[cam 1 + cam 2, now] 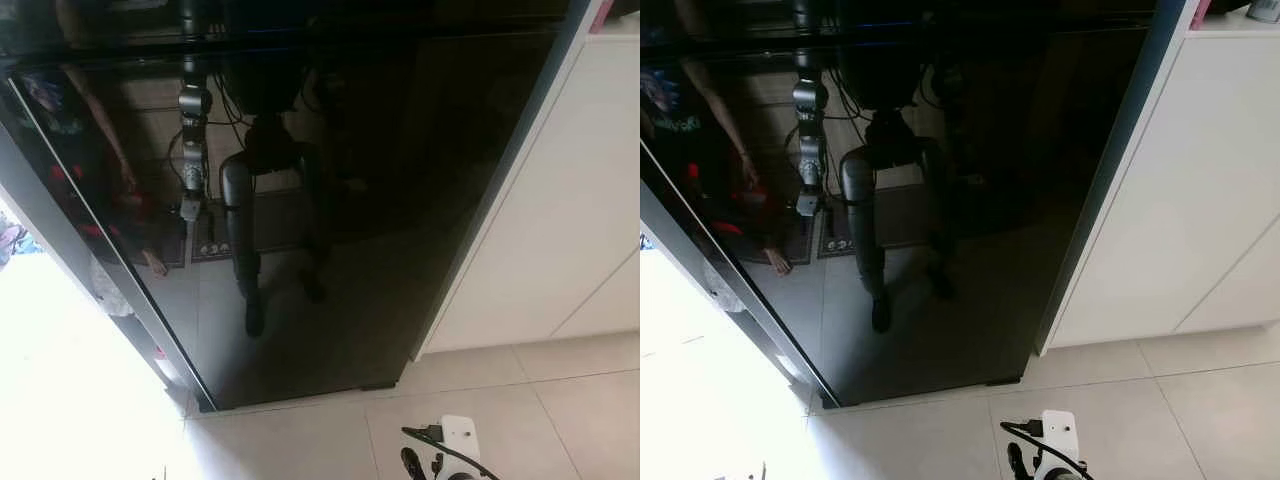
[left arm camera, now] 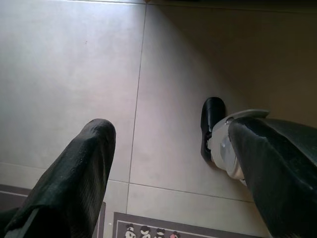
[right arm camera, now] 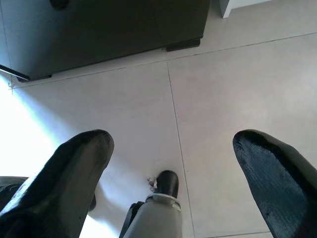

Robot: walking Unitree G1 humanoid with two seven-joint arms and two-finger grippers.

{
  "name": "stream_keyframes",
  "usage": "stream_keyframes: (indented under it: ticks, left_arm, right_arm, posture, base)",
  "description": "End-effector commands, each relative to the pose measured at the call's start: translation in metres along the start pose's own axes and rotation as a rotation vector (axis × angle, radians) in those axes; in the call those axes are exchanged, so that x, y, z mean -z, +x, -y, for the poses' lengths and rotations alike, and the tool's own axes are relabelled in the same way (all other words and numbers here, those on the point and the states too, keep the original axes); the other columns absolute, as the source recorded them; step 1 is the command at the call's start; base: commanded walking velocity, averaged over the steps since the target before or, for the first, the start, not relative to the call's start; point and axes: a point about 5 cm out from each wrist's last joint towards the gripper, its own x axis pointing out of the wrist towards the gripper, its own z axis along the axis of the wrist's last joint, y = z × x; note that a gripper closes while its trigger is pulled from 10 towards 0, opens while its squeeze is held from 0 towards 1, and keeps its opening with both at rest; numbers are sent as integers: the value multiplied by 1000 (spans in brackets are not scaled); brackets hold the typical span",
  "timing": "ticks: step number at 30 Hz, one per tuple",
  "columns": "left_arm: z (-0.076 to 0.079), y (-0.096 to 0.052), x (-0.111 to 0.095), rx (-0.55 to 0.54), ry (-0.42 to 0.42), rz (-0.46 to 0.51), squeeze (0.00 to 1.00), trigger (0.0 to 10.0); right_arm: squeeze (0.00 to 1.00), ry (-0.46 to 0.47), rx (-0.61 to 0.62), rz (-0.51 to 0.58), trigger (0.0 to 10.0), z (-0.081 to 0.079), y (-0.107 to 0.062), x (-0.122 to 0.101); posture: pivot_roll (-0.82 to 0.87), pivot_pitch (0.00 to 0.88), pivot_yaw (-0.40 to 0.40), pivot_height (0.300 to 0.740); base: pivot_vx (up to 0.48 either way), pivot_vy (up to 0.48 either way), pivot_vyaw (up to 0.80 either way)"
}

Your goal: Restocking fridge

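Both arms hang idle at the robot's sides, pointing at the floor. The left gripper [image 2: 168, 188] has its two black fingers spread wide with nothing between them; below the jaws lie pale floor tiles [image 2: 69, 84], the robot's own foot [image 2: 212, 124] and the edge of a patterned mat [image 2: 148, 230]. The right gripper [image 3: 198, 173] is likewise spread wide and empty, tiles beneath it, and beyond its fingertips the bottom edge of the black fridge [image 3: 109, 29].

From the head, the fridge door [image 1: 380, 200] stands shut straight ahead, its glossy face mirroring the robot. It is tall, its long axis upright, and it lies forward of both sets of jaws. A white cabinet [image 1: 560, 220] adjoins it on the right. No handle can be made out, nor any stock to load. I judge the door must be opened first; the right gripper looks slightly nearer the fridge base
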Motion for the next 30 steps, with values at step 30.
stream_keyframes:
  ticks: [30]
  left_arm:
    - [-2,0,3,-3,-2,-22,0,10000]
  right_arm:
    - [0,14,-2,9,10000,-1,0,-1]
  posture:
    - [-4,0,2,740]
  base:
    - [0,350,0]
